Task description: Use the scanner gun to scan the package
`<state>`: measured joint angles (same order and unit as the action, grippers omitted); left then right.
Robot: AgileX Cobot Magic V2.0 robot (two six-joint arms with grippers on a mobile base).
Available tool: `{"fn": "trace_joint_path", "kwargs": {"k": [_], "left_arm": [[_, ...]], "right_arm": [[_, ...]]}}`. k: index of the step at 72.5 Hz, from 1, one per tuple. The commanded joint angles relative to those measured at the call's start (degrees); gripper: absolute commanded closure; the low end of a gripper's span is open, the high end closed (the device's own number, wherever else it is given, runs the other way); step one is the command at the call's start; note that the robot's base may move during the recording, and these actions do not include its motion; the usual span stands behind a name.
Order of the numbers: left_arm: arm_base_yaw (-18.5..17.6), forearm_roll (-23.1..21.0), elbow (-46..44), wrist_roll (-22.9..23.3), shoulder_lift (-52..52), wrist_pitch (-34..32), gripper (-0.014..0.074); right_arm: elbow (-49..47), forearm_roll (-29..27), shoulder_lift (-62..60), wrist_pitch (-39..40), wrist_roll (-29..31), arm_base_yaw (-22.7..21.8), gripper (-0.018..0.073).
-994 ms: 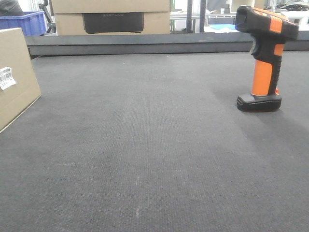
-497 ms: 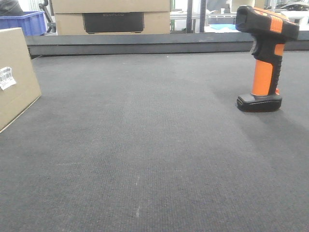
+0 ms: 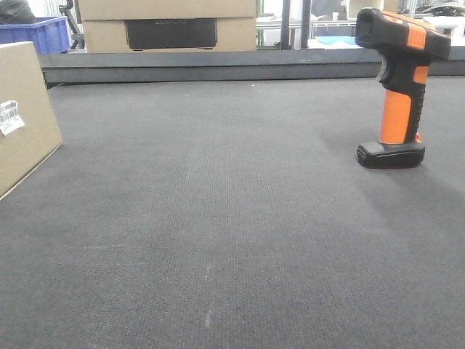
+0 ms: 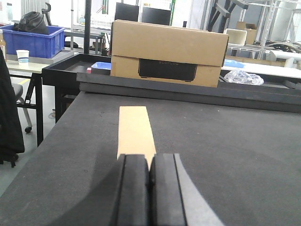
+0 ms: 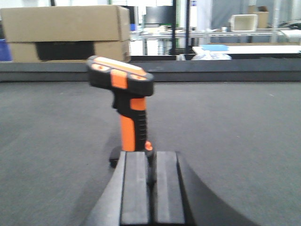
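The scanner gun (image 3: 396, 87), orange and black, stands upright on its base at the right of the dark mat. The package (image 3: 22, 116), a tan cardboard box with a white barcode label, stands at the left edge. Neither gripper shows in the front view. In the left wrist view my left gripper (image 4: 150, 157) is shut and empty, with the package's top (image 4: 135, 128) running away from it just ahead. In the right wrist view my right gripper (image 5: 151, 154) is shut and empty, just short of the scanner gun (image 5: 128, 108), not touching it.
A raised black ledge (image 3: 218, 65) bounds the far side of the mat. A large cardboard box (image 3: 167, 22) stands behind it, with a blue bin (image 3: 40, 33) at the far left. The mat's left edge (image 4: 51, 141) drops to the floor.
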<state>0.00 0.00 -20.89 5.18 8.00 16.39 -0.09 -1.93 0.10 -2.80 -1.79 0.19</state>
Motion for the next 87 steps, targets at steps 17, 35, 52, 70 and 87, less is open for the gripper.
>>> {"fn": "trace_joint_path", "kwargs": {"k": [17,35,52,70,87], "left_arm": [[0.07,0.00,0.01,0.45,-0.23,-1.21,0.0708],[0.07,0.00,0.01,0.45,-0.23,-1.21,0.0708],[0.07,0.00,0.01,0.45,-0.23,-1.32,0.0708],[0.30,3.72,4.32,-0.61,-3.71,-2.83,0.0708],[0.30,3.48,18.62,-1.91,-8.00,-14.33,0.0708]], "right_arm": [[0.09,1.27,-0.10,0.73,0.37,0.85,0.0727],[0.09,1.27,-0.10,0.73,0.37,0.85,0.0727],[0.09,1.27,-0.10,0.73,0.37,0.85,0.0727],[0.09,1.27,-0.10,0.73,0.37,0.85,0.0727],[0.09,1.27,-0.10,0.73,0.37,0.80,0.0727]]}}
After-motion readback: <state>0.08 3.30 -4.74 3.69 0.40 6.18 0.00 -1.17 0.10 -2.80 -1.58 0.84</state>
